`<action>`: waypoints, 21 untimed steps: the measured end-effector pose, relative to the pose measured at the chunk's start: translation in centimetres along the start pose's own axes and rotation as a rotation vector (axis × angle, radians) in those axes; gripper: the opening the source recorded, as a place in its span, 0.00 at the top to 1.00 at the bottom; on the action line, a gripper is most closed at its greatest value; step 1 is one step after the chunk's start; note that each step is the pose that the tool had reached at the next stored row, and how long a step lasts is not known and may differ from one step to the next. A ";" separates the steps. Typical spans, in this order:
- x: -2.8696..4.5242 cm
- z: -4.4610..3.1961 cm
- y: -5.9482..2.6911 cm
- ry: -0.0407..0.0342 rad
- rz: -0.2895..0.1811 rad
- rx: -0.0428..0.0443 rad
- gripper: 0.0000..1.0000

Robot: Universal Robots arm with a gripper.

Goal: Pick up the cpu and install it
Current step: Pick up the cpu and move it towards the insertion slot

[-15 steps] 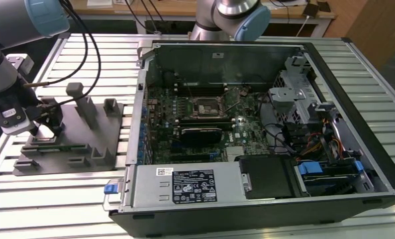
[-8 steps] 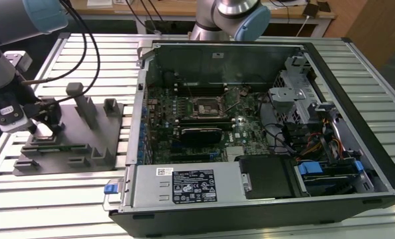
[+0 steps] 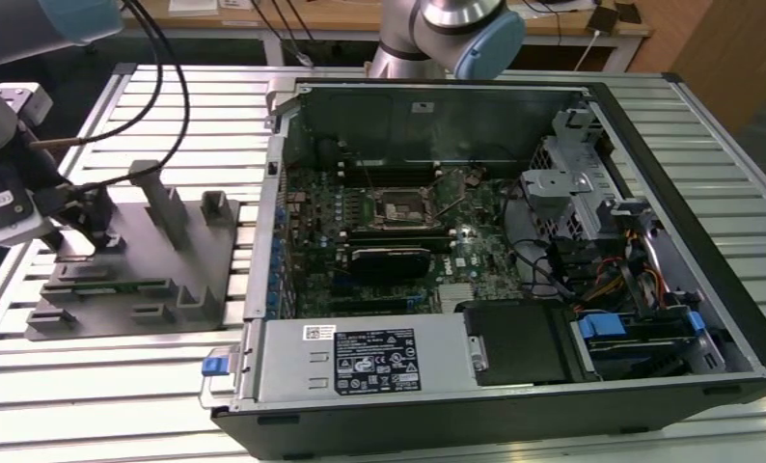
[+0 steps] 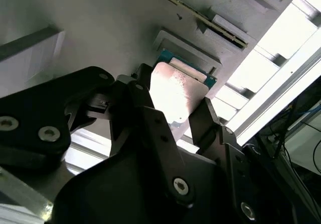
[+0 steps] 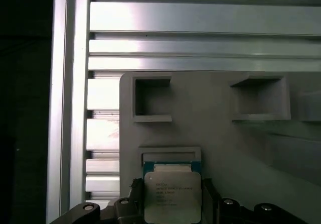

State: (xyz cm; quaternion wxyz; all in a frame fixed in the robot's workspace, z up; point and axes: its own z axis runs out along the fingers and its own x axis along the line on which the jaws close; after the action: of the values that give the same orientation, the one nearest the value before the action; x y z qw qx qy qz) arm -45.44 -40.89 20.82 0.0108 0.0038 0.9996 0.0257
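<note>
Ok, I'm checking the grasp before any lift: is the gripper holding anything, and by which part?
The gripper looks shut on the cpu, its fingers pressing two opposite side edges, at a pocket of the grey holder.

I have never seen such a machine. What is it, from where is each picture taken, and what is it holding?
It is a robot arm with a gripper, a two-fingered hand. The exterior view comes from a camera off the arm: a metal table carries an open computer case and, at that view's left, a grey holder. Both wrist views come from cameras riding on the arm. There the black fingers grip the cpu, a small silvery square chip, at a pocket of the holder.
</note>
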 end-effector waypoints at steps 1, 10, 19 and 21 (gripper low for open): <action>-0.01 -0.31 0.02 0.0000 0.000 -0.0002 0.46; -0.07 -3.18 0.17 -0.0001 0.000 -0.0033 0.46; -0.13 -6.05 0.31 0.0000 0.000 -0.0063 0.46; -0.14 -6.60 0.34 -0.0001 0.000 -0.0073 0.46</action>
State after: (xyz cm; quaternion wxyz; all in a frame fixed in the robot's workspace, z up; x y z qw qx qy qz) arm -45.44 -40.89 27.43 0.0109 0.0039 0.9995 0.0293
